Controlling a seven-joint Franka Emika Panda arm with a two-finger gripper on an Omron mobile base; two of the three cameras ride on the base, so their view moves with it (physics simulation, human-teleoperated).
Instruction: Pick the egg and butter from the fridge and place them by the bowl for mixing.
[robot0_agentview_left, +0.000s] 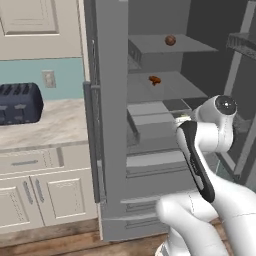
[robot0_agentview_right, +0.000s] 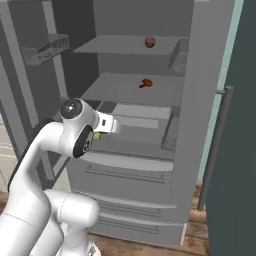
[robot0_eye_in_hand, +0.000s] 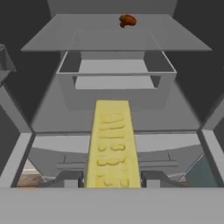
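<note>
The fridge (robot0_agentview_left: 111, 125) stands open in front of me. My gripper (robot0_eye_in_hand: 113, 179) is shut on the butter (robot0_eye_in_hand: 113, 144), a pale-yellow stick that points away from the hand between the two fingertips (robot0_eye_in_hand: 70, 178). A sliver of the butter (robot0_agentview_right: 96, 136) shows at the hand, in front of the lower shelf. The egg (robot0_agentview_left: 170, 40) (robot0_agentview_right: 150, 42), a small reddish-brown ball, rests on the top shelf. The bowl is out of view.
An orange-brown lumpy item (robot0_agentview_left: 155, 80) (robot0_agentview_right: 145, 83) (robot0_eye_in_hand: 127, 20) lies on the middle shelf. A clear drawer (robot0_eye_in_hand: 116, 72) sits beyond the butter. Open fridge doors (robot0_agentview_right: 235, 125) flank the arm. A dark toaster (robot0_agentview_left: 17, 102) stands on the counter (robot0_agentview_left: 55, 127) to the left.
</note>
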